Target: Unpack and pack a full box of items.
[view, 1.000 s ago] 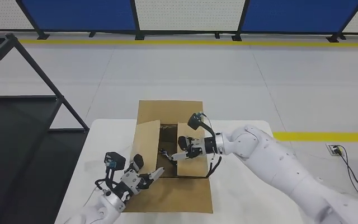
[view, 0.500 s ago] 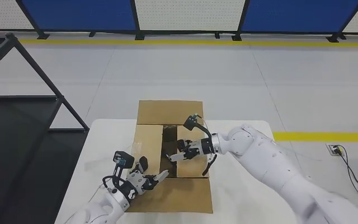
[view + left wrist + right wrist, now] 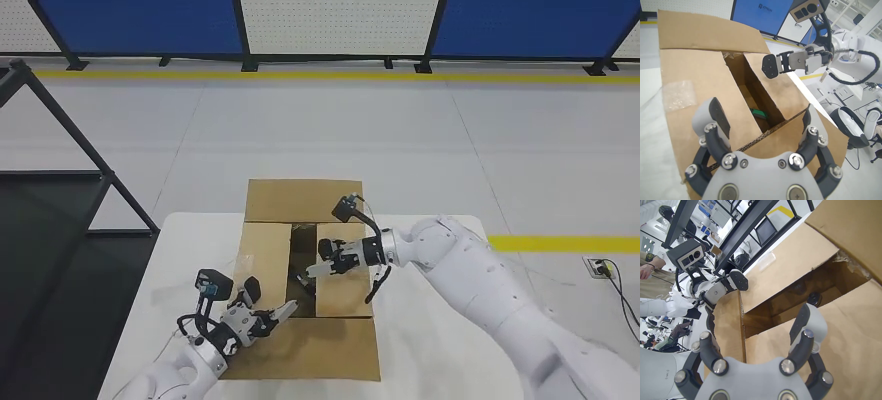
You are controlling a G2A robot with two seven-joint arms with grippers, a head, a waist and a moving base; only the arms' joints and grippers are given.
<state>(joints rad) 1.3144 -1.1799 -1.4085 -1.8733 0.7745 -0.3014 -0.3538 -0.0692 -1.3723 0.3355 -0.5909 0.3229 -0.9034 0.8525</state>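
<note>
The left flap (image 3: 262, 268), which stood tilted up a second ago, now lies nearly flat across the box (image 3: 300, 200). The right gripper (image 3: 315, 266) has shifted a little along the gap between the two side flaps. The left gripper (image 3: 762, 108) has barely moved from the box's near edge.

Both grippers are spread wide and hold nothing. The right one hovers just above the inner edge of the right flap (image 3: 346, 288), over the slot. The left one sits low at the near side, its fingers (image 3: 719, 115) either side of the corrugated front edge.

The box stands in the middle of the white table (image 3: 190, 250). Through the slot a green item (image 3: 759, 113) shows on the floor of the box, and a black round thing (image 3: 814, 297) sits deeper in. A scrap of clear bubble wrap (image 3: 678, 94) lies on top of the left flap.

With things inside and the side flaps down, this looks like the closing end of the packing, though that is a judgement only. The far flap (image 3: 305, 190) and the near flap (image 3: 320, 355) lie folded outward and are not yet brought over.

Room is tight at the slot — it is narrow, with raw cardboard edges on both sides, so an open finger could catch there. The near flap runs under the left arm, which would probably have to draw clear before that flap can rise. Behind the far flap there is open floor, and the black frame (image 3: 100, 190) at the left stands well apart.
</note>
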